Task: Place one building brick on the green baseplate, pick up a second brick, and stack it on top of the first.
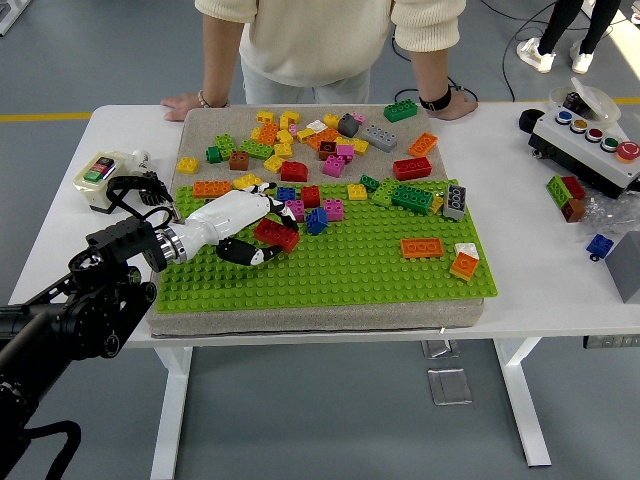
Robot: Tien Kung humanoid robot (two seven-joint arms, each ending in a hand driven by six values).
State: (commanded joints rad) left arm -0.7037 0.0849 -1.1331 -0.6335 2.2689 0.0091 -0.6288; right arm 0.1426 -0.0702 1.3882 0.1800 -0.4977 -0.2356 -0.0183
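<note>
Red brick (276, 234) sits in the left hand (240, 228), pinched between the curled fingers above and the thumb below, over the left part of the green baseplate (350, 275). Whether it rests on the studs or hangs just clear of them I cannot tell. Judging by this, the task is at its first step: the brick is grasped but not clearly set down and released, and picking and stacking a second brick is all still to come. Loose bricks crowd the baseplate's far edge just beyond the hand, with an orange brick (422, 247) lying alone to the right. A person stands at the far side, hands resting on the white table (540, 290).
</note>
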